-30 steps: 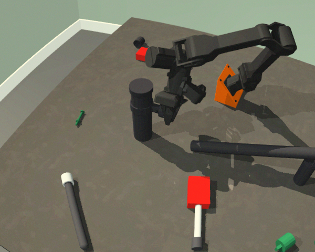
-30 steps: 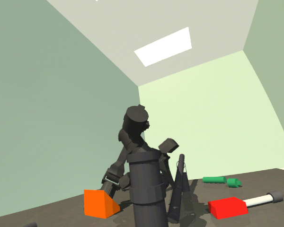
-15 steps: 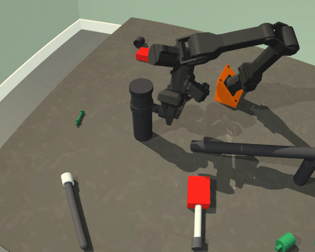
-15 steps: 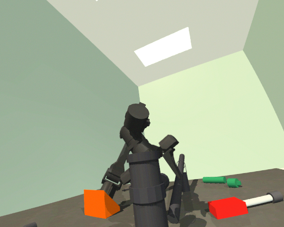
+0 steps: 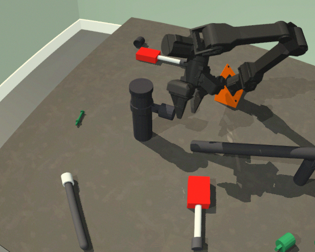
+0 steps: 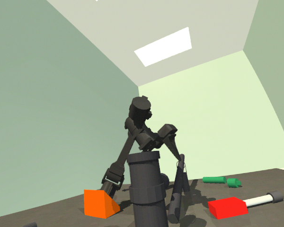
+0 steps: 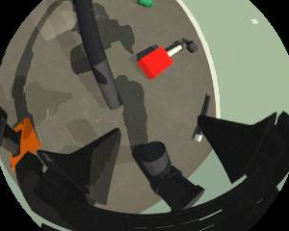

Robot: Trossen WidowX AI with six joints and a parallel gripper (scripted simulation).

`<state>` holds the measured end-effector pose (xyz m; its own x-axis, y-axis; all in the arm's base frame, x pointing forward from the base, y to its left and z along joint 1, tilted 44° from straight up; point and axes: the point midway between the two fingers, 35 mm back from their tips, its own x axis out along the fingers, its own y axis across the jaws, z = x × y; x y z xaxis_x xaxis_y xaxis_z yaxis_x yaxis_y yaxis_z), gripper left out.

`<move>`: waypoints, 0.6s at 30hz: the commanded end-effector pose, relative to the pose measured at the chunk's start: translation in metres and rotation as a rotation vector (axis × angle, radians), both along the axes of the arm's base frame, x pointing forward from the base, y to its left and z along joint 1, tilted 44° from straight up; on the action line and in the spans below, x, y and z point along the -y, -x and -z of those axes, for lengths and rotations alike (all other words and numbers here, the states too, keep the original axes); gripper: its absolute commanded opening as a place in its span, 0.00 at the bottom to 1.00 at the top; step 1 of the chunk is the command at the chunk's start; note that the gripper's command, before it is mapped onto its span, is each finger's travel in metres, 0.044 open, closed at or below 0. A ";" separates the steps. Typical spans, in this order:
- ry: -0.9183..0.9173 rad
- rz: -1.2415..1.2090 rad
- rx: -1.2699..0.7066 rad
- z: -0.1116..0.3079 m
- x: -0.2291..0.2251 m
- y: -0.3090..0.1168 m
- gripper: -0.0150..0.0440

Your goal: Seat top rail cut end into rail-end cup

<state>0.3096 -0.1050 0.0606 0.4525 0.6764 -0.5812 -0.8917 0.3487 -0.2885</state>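
Observation:
The dark rail (image 5: 247, 149) (image 6: 176, 195) (image 7: 91, 48) passes through the wire loop at the small post (image 5: 305, 172) (image 6: 186, 181). Its near end is free, apart from the rail-end cup (image 5: 166, 111) (image 6: 164, 181) (image 7: 155, 161). The cup hangs on the brace band (image 5: 141, 107) (image 6: 146, 195) around the big post (image 5: 142, 126) (image 6: 144, 172) (image 7: 183, 193), part-way down below the post cap (image 5: 140, 86) (image 6: 143, 157). The cup's open mouth faces the arm's side. My gripper (image 5: 186, 115) (image 7: 159, 125) is open and empty, close beside the cup's mouth and clear of the rail. In the exterior view one finger overlaps the rail's far part.
An orange bracket (image 5: 227, 95) (image 6: 94, 204) (image 7: 30, 140) stands at the arm's base. One red-headed mallet (image 5: 198, 191) (image 6: 227, 208) (image 7: 155, 64) lies in front of the rail, another (image 5: 147, 55) behind the post. A white-capped rod (image 5: 75, 214) and a small green piece (image 5: 80, 117) lie left.

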 end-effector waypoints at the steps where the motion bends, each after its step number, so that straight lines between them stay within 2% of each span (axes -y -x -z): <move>1: -0.179 0.217 -0.252 -0.040 -0.001 0.005 1.00; 7: -0.477 0.565 -0.686 -0.102 -0.010 0.022 1.00; 13: -0.608 0.718 -0.883 -0.130 -0.017 0.032 1.00; 18: -0.610 0.720 -0.885 -0.130 -0.017 0.032 1.00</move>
